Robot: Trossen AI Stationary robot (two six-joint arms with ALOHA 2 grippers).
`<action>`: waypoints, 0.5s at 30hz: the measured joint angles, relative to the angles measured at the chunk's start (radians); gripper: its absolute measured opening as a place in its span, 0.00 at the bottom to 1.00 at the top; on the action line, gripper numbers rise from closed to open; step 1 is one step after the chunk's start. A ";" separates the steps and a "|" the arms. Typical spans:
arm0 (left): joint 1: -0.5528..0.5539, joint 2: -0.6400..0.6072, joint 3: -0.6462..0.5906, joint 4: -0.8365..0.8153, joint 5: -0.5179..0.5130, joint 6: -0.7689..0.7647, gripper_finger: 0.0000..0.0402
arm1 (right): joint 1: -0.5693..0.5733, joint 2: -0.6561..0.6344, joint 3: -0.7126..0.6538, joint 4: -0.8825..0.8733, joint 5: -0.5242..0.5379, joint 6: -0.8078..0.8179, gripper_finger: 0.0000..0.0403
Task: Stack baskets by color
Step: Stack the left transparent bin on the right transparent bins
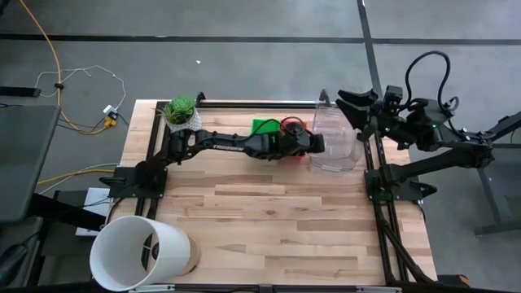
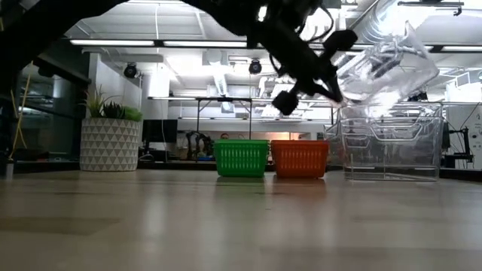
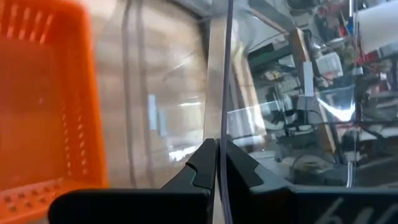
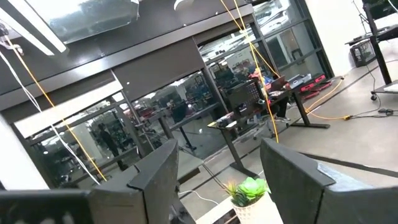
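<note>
At the bench's far edge, left pincer (image 1: 319,144) pinching a clear basket (image 2: 384,56) above its twin.

From the left along that edge sit a plant (image 1: 181,110), then a green basket (image 2: 241,157), a red basket (image 2: 300,158) just beside it, and a clear bin (image 2: 392,147) at the right end. The left arm reaches across over the coloured pair, and its pincer is clamped shut on the thin wall of the tilted clear basket, held in the air directly over the bin, so the drop looks to be straight down, once the tilt is levelled. Short sides of all the baskets run along the bench's far edge. The right pincer (image 4: 217,177) waits off the bench's right side, jaws wide and empty, farther from the baskets than the left.
</note>
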 joint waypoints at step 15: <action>-0.006 -0.006 0.134 -0.328 -0.081 0.159 0.00 | -0.001 0.000 0.000 -0.008 0.003 0.000 0.53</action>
